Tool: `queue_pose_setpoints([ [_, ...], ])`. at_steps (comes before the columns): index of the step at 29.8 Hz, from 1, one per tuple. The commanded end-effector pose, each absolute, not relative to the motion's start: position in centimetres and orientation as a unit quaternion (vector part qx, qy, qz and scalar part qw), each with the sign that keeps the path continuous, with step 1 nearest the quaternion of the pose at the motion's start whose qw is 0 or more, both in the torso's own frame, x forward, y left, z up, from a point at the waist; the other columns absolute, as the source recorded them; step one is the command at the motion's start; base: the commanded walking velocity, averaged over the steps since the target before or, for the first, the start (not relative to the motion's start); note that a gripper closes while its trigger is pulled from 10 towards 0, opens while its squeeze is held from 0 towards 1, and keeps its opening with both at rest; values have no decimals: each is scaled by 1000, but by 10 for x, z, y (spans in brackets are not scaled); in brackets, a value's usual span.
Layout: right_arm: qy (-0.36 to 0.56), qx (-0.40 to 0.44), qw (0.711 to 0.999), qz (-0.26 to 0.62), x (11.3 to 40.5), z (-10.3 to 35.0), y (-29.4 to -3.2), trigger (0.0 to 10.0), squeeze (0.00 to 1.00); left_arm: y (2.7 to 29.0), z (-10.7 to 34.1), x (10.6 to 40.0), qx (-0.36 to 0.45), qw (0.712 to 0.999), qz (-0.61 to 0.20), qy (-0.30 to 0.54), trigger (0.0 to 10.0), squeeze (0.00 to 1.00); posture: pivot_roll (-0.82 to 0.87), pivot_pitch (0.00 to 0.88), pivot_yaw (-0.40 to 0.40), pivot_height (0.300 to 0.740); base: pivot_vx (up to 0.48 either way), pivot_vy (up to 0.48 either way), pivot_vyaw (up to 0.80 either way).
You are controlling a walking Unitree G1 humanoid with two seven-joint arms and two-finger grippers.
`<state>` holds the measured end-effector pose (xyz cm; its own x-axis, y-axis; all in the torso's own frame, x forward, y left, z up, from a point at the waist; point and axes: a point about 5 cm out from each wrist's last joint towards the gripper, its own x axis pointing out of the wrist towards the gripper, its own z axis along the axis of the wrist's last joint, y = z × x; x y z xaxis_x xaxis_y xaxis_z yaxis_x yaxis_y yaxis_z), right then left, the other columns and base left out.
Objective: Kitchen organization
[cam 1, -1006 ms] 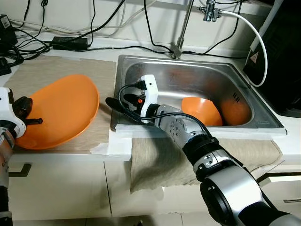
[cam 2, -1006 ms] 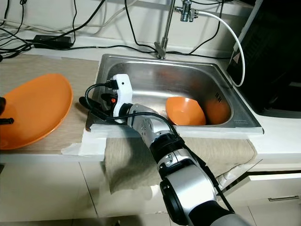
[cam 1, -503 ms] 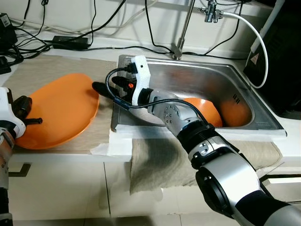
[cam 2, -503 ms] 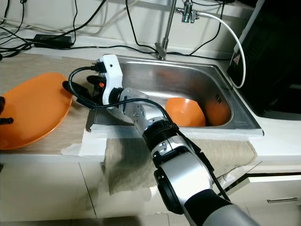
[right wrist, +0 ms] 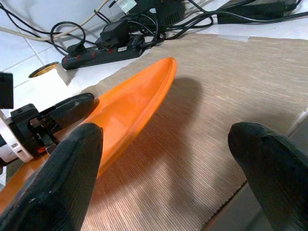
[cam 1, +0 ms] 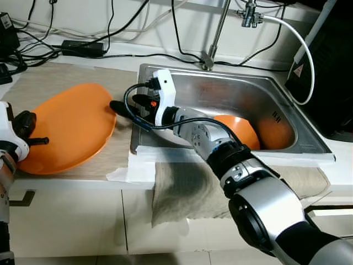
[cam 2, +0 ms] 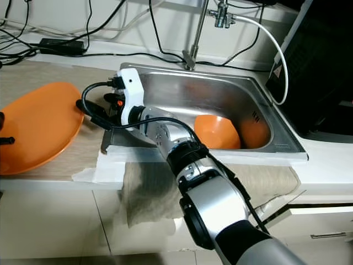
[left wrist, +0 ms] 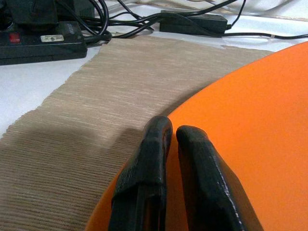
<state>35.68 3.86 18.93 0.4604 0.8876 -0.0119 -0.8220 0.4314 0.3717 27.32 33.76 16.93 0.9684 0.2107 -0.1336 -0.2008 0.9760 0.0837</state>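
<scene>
- Left gripper [left wrist: 166,139]: positioned at the near left edge of the counter. Fingers pressed almost together, clamped on the rim of the large orange plate [cam 1: 69,130]; one finger lies over the rim, the other under it.
- Large orange plate: held tilted, right edge raised off the beige ribbed mat [cam 1: 66,83], left edge low toward the mat. It sits left of the sink [cam 1: 265,91].
- Power strip [left wrist: 43,43] and a tangle of black cables [cam 1: 83,47]: on the white counter behind the mat, along the wall.
- Right gripper [right wrist: 168,159]: reaches across from the right, at the sink's left rim, just beside the plate's right edge. Fingers spread wide apart, holding nothing. The right wrist view looks between them at the plate's edge and the mat.
- Sink: stainless steel, faucet [cam 1: 218,33] at the back. An orange bowl [cam 1: 237,130] rests inside at the front right, tipped on its side; its reflection shows on the sink wall.
- Beige cloth [cam 1: 187,185]: hangs over the counter front below the sink.
</scene>
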Motion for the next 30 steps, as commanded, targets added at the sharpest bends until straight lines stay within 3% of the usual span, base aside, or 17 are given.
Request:
queue_pose_setpoints([
  [1, 102, 209, 746, 623, 291, 208, 137, 10000, 0, 332, 107, 256, -7, 972, 105, 210, 10000, 0, 246, 4, -192, 740, 0, 0, 0],
  [30, 102, 209, 746, 623, 291, 208, 137, 10000, 0, 332, 107, 256, -7, 972, 105, 210, 10000, 0, 246, 4, -192, 740, 0, 0, 0],
])
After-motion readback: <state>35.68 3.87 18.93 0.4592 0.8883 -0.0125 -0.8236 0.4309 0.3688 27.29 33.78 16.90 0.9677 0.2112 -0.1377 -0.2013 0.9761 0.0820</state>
